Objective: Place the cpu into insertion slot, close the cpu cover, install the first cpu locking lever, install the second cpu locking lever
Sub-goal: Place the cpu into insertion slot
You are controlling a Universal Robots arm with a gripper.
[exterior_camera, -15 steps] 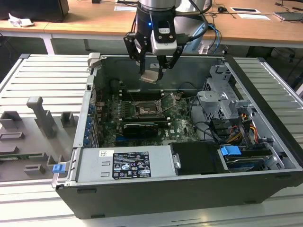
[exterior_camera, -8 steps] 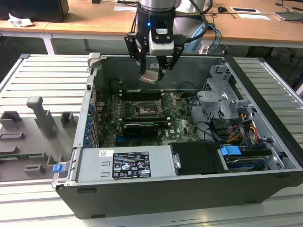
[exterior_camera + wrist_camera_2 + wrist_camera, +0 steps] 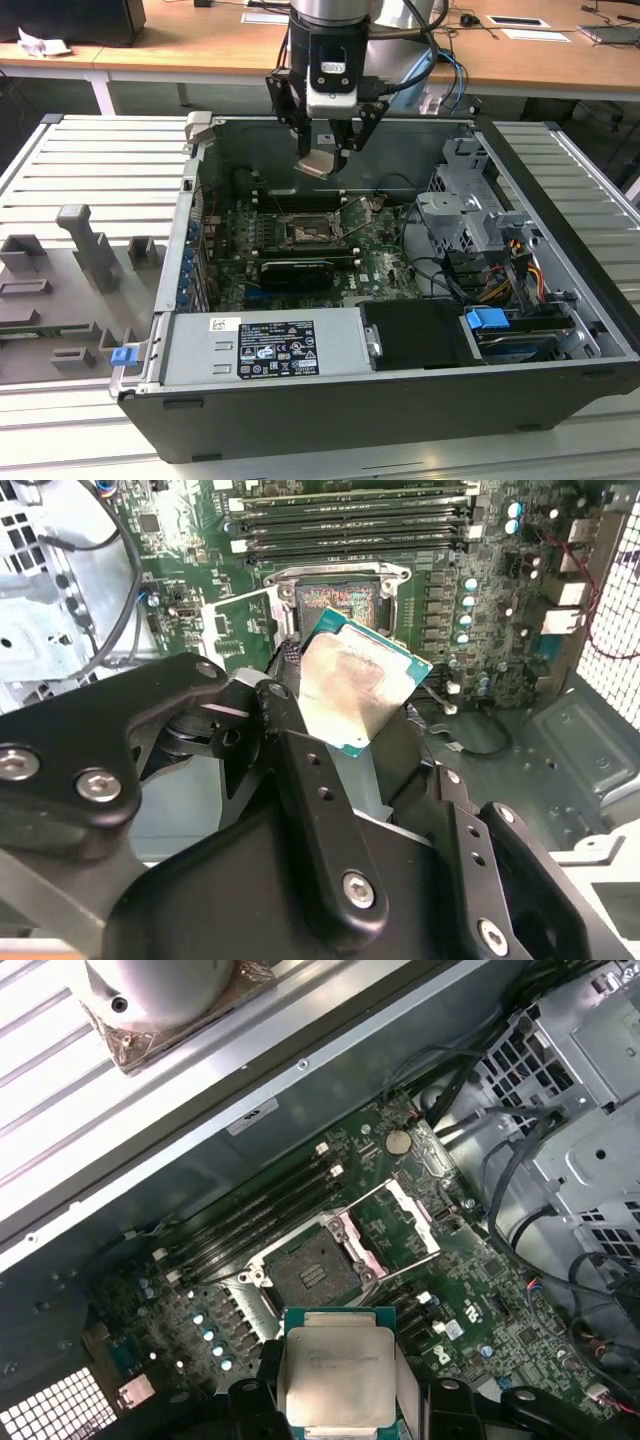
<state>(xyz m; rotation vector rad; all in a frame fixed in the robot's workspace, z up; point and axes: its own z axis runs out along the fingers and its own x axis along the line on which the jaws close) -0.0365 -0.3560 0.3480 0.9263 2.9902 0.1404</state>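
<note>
My gripper [image 3: 326, 150] hangs above the open computer case, shut on the cpu [image 3: 318, 163], a small pale metal-topped square held tilted. In both wrist views the cpu [image 3: 355, 680] [image 3: 335, 1370] sits between the black fingers [image 3: 285, 715], well above the board. The insertion slot [image 3: 305, 232] [image 3: 310, 1270] [image 3: 340, 595] is a square black socket in a silver frame, lying bare below the chip. The cpu cover [image 3: 412, 1215], a thin silver frame with a cut-out middle, is swung open beside the socket.
Long black memory slots [image 3: 255, 1215] run beside the socket. A metal drive cage [image 3: 465, 215] with cables stands at the exterior view's right. The power supply [image 3: 265, 345] lies along the front. Case walls [image 3: 190, 215] ring the board. Grey fixtures [image 3: 85, 245] stand outside on the left.
</note>
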